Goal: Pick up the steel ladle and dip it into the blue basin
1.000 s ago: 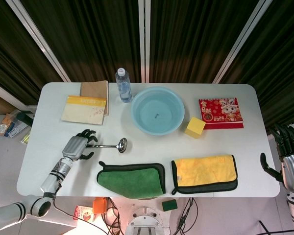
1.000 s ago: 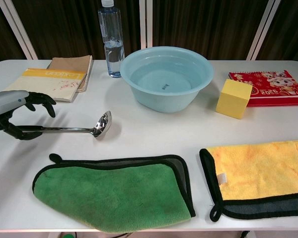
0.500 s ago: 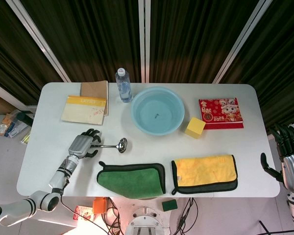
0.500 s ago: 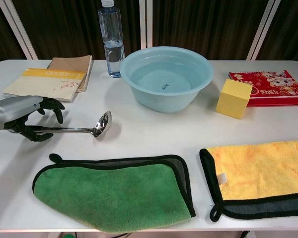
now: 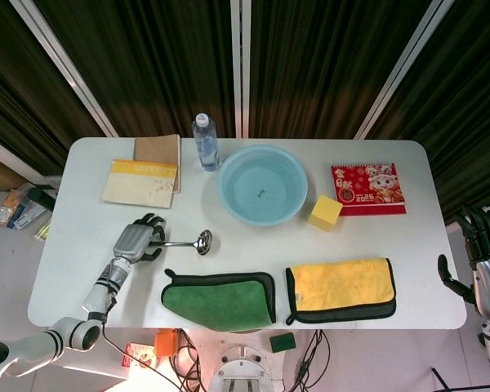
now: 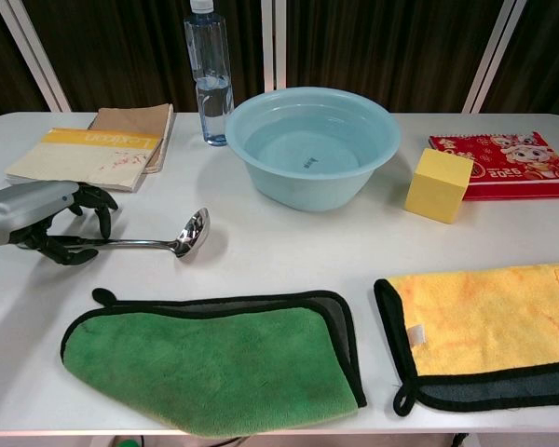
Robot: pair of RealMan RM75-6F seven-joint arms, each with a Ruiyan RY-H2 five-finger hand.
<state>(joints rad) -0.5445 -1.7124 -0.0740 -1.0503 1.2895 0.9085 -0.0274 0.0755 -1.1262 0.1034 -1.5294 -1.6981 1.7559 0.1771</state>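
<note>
Green cloth (image 6: 214, 363) nearest, unused. Left hand (image 6: 39, 219) is wrapped over the handle end of the steel ladle (image 6: 149, 241), fingers curling round it, bowl lying flat on the table (image 6: 289, 251): grasp forming, no lift yet. Blue basin (image 6: 314, 144) sits beyond. Right hand (image 5: 483, 265) idles off-table, fingers spread, empty.
</note>
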